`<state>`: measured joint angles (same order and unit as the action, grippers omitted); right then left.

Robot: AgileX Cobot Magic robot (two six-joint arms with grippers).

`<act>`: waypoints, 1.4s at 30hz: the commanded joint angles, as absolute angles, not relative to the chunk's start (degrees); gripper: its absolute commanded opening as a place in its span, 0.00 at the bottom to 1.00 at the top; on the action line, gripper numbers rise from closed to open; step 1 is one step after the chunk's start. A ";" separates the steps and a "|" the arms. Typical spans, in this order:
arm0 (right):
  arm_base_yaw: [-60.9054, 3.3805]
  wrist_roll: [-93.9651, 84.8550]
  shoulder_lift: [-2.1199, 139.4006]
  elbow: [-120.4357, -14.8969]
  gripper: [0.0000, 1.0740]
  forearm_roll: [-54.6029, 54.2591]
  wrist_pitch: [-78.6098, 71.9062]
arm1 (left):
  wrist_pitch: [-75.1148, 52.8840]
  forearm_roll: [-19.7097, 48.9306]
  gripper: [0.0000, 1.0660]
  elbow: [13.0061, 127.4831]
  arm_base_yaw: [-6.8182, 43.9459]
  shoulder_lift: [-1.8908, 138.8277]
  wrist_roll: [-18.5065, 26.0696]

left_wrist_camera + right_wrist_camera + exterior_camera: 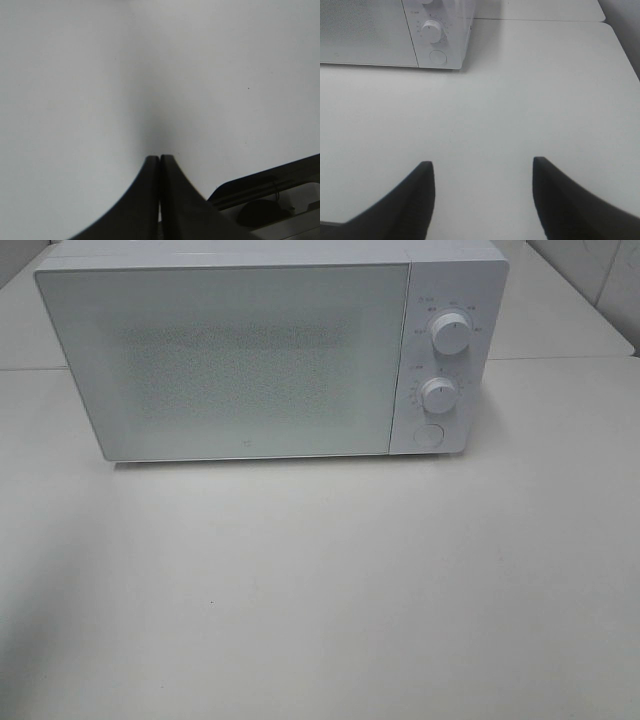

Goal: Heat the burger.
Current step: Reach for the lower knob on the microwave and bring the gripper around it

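Note:
The burger is out of view in all three views. A white microwave (270,350) stands at the back of the white table with its door shut; it has two round knobs (451,335) and a round button (427,435) on its right panel. Its lower corner also shows in the right wrist view (395,35). My left gripper (159,157) is shut and empty over bare table. My right gripper (482,170) is open and empty, above the table in front of the microwave's right side. Neither arm shows in the exterior high view.
The white table (320,590) spreads in front of the microwave. A seam to another table runs behind it (560,358). A dark part of the robot's base (270,200) shows in the left wrist view. The table's right edge (625,50) shows in the right wrist view.

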<state>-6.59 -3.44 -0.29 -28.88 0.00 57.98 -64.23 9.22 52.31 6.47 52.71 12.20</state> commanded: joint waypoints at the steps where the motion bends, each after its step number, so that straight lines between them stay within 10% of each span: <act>1: -6.59 -3.09 -1.72 -28.93 0.53 0.40 57.30 | -64.86 9.63 0.00 50.08 6.42 49.56 11.86; 24: -6.59 -3.09 -1.72 -28.93 0.53 0.40 57.30 | -64.17 9.51 0.00 33.92 6.42 1.49 12.32; 42: -6.59 -3.09 -1.26 -28.93 0.53 0.34 57.30 | -59.87 9.45 0.00 28.93 6.42 -1.38 12.09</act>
